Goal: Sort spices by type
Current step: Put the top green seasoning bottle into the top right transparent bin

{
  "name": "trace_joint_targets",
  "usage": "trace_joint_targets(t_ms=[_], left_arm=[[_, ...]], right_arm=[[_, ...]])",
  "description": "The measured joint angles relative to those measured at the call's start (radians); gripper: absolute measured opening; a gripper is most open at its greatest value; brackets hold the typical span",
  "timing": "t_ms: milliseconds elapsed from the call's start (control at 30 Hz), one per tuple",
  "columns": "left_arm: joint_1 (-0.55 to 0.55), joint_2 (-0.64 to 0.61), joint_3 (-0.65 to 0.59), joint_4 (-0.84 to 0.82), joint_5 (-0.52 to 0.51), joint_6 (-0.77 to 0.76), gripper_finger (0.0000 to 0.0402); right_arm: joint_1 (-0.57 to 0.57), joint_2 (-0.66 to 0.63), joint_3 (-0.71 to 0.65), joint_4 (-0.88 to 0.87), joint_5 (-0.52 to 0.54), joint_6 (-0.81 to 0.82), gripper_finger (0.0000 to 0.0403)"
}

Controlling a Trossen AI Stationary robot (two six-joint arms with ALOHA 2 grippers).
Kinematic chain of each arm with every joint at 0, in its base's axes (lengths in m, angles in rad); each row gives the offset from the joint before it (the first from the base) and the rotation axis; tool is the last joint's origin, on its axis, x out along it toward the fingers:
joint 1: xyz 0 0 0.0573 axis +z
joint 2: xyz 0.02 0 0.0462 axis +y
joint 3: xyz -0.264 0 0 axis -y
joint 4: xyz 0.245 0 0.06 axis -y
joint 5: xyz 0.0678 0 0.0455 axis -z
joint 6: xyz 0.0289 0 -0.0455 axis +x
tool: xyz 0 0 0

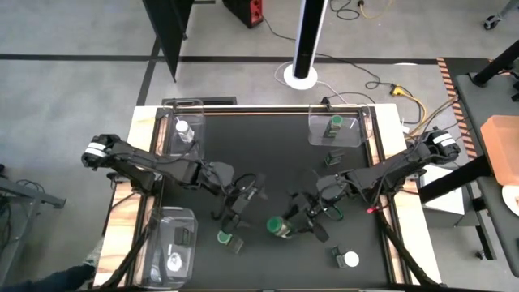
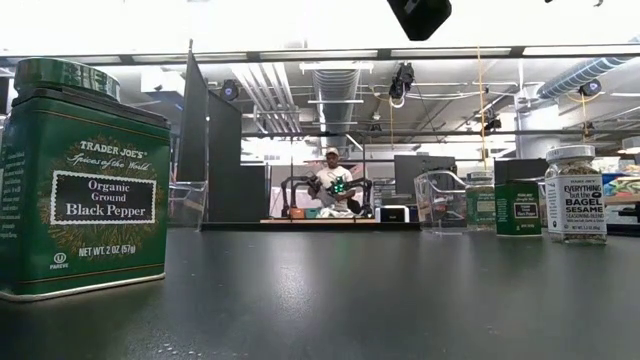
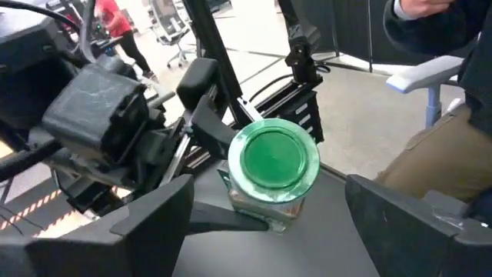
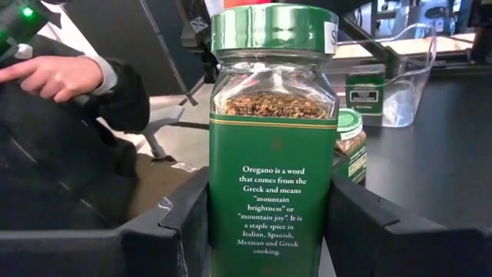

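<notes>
The right gripper [image 1: 293, 223] clamps a glass oregano jar with a green label and round green lid [image 1: 277, 226], its two dark fingers pressed against the jar's opposite sides; in the right wrist view the jar [image 4: 273, 138] stands upright between them, so the grip looks firm enough for carrying. The jar is lifted over the black table top [image 1: 276, 162], near the middle of its front half. The left gripper [image 1: 243, 203] hangs just beside the oregano jar, on its left, with its jaws spread wide and empty; in the left wrist view the green lid [image 3: 273, 158] sits ahead of those open fingers, which suggests a hand-over or a wait for its own pick.

Left of the oregano jar a second green-lidded jar [image 1: 224, 237] stands on the table. A white-lidded jar [image 1: 349, 259] lies to its front right. The clear plastic tray [image 1: 335, 130] well behind it at the far edge already holds a green-lidded jar [image 1: 334, 123], probably the oregano's destination.
</notes>
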Motion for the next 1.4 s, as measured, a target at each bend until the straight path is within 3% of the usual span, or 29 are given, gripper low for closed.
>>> trace_joint_targets(t_ms=[533,800,933,1100,1400], left_arm=[[0.0,0.094,0.0,0.168,0.006,0.027,0.031],[0.0,0.097,0.0,0.169,0.006,0.053,0.0307],[-0.004,0.097,0.0,0.16,0.006,0.068,0.0268],[-0.005,0.097,0.0,0.139,0.013,0.067,0.0181],[-0.005,0.096,0.0,0.135,-0.011,0.017,0.0175]], right_arm=[[-0.008,0.0,0.0,0.003,0.003,-0.02,0.0187],[-0.011,0.0,0.0,0.003,0.003,-0.022,0.0187],[-0.011,0.0,0.0,0.003,0.003,-0.022,0.0187],[-0.013,0.0,0.0,-0.001,0.001,-0.027,0.0187],[-0.013,0.0,-0.001,-0.006,0.017,-0.036,0.0187]])
